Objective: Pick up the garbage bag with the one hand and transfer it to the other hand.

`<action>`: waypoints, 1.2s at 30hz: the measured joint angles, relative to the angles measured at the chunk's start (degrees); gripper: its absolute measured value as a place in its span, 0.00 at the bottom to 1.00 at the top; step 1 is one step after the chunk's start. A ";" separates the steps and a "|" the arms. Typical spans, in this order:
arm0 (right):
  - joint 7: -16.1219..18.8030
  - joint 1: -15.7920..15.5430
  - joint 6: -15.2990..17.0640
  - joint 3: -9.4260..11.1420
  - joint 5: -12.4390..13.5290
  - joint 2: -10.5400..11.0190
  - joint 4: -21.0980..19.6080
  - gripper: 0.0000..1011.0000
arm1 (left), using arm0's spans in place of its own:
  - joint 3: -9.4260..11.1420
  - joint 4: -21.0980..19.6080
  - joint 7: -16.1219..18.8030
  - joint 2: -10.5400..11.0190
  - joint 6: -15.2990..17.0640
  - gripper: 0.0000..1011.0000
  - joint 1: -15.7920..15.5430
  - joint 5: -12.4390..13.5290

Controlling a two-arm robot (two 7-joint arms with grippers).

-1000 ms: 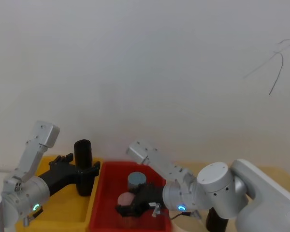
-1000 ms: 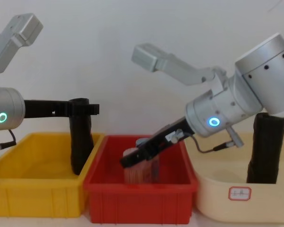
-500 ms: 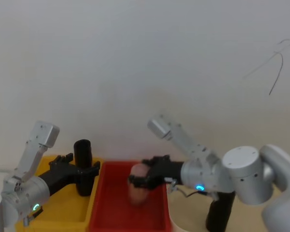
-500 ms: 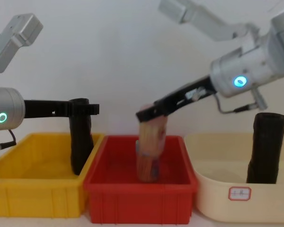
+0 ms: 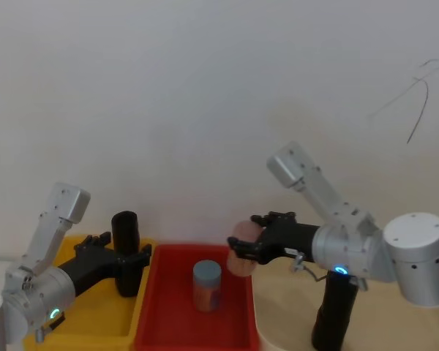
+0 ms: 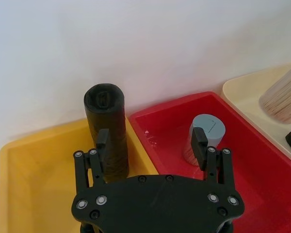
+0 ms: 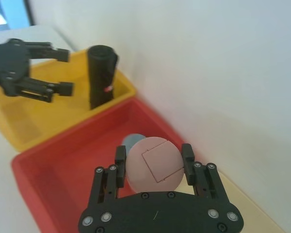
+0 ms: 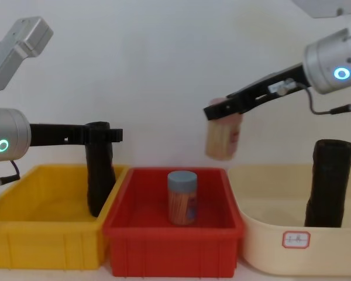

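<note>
My left tool (image 8: 108, 136) hangs released short of the upright garbage bag (image 8: 99, 170) in the yellow bin (image 8: 44, 234); my right tool (image 8: 213, 111), at three o'clock, grasps a pink-capped jar (image 8: 222, 139). Next, carry the jar over the cream bin and release it.

The right gripper (image 8: 213, 111) is now lifted clear out of the red bin (image 8: 172, 234), where it was reaching down low one second ago. It holds the pink-lidded jar (image 8: 223, 136) up in the air, above the boundary between the red bin and the cream bin (image 8: 292, 240); half a second ago the jar was only partly raised inside the red bin. The blue-lidded jar (image 8: 182, 197) is now uncovered and stands alone in the red bin.
</note>
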 joint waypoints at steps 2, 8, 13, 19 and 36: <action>-0.72 -0.44 0.16 0.72 -0.01 0.59 -0.44 0.66 | 0.00 0.00 0.00 0.00 0.00 0.99 0.00 0.00; -2.26 -0.96 0.35 1.95 -0.56 1.74 -0.28 0.66 | 0.00 0.00 0.00 0.00 0.00 0.99 0.00 0.00; -3.10 -0.96 0.15 2.44 -1.33 2.35 0.81 0.66 | 0.00 0.00 0.00 0.00 0.00 0.99 0.00 0.00; -3.79 -0.88 -0.15 2.86 -2.05 2.85 1.84 0.73 | 0.00 0.00 0.00 0.00 0.00 0.99 0.00 0.00; -4.62 -0.93 -0.54 3.61 -2.73 3.35 2.67 0.99 | 0.00 0.00 0.00 0.00 0.00 0.99 0.00 0.00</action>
